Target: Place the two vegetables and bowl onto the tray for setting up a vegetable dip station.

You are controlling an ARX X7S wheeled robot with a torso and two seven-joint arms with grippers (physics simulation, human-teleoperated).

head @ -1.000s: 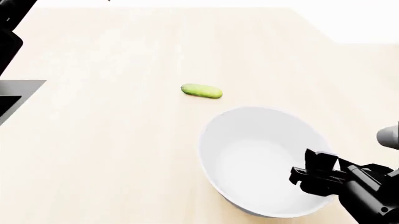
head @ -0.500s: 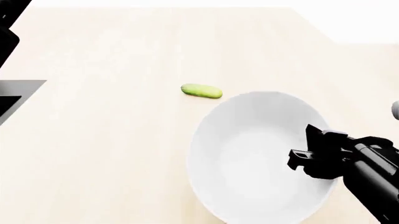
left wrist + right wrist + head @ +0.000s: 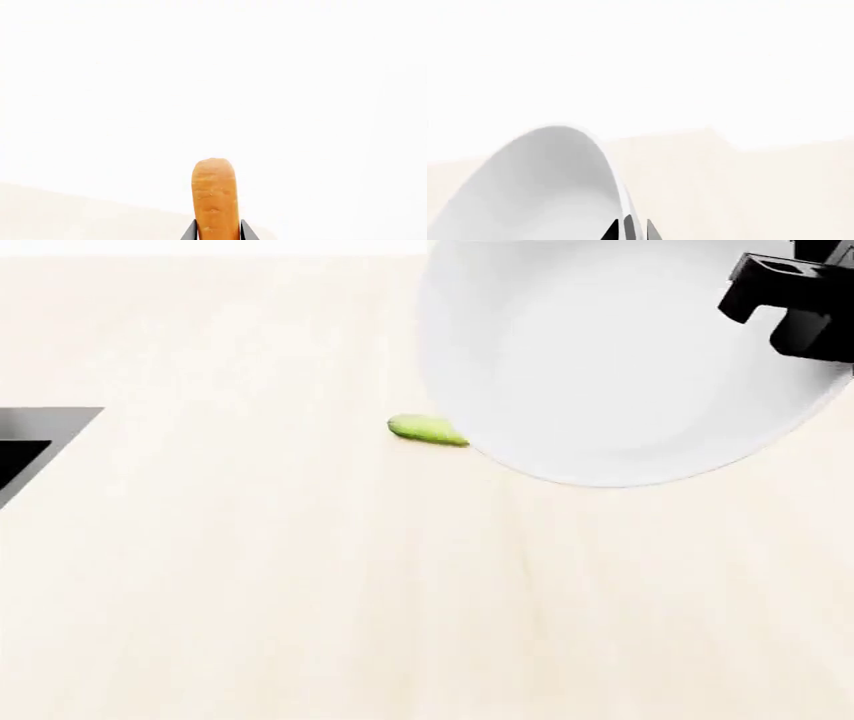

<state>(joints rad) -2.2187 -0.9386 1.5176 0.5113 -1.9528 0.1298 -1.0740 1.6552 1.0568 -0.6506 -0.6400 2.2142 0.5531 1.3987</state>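
The right gripper [image 3: 787, 310] is clamping the bowl [image 3: 601, 360] by its rim, now raised well above where it hung a moment ago, likely heading trayward; it is carrying nothing inside. Beyond it, the cucumber [image 3: 424, 429] is lying on the counter [image 3: 267, 570]. The left gripper [image 3: 215, 235] is pinching the carrot [image 3: 214, 195].

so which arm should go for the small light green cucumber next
Neither is free: the left gripper holds the tapered orange carrot, the right gripper the large white bowl. The cucumber lies nearer the right.
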